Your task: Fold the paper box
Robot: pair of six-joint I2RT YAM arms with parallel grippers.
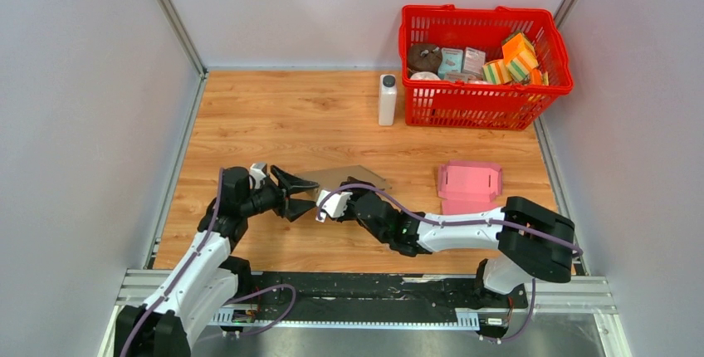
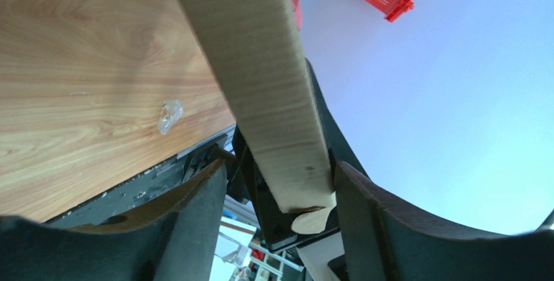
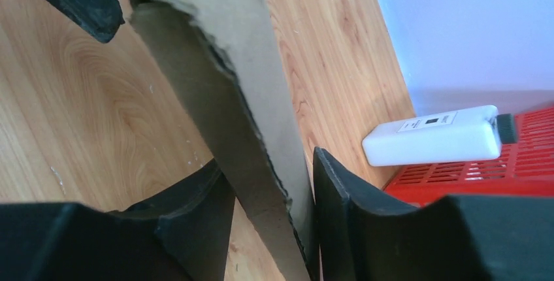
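Left gripper (image 2: 281,170) is spread, with the brown paper box (image 1: 349,178) leaning on one finger and a gap to the other. My right gripper (image 3: 266,163) is closing on the same sheet from both sides. It sits between the two, mid-desk (image 1: 274,116), toward the near edge. The only writing is the white bottle (image 3: 431,136) label on the right wrist cam, and it's too small to read. Only the top view properly shows the pink flat box (image 1: 470,181) by the right edge and what's inside the red basket (image 1: 486,12) in the far right corner.
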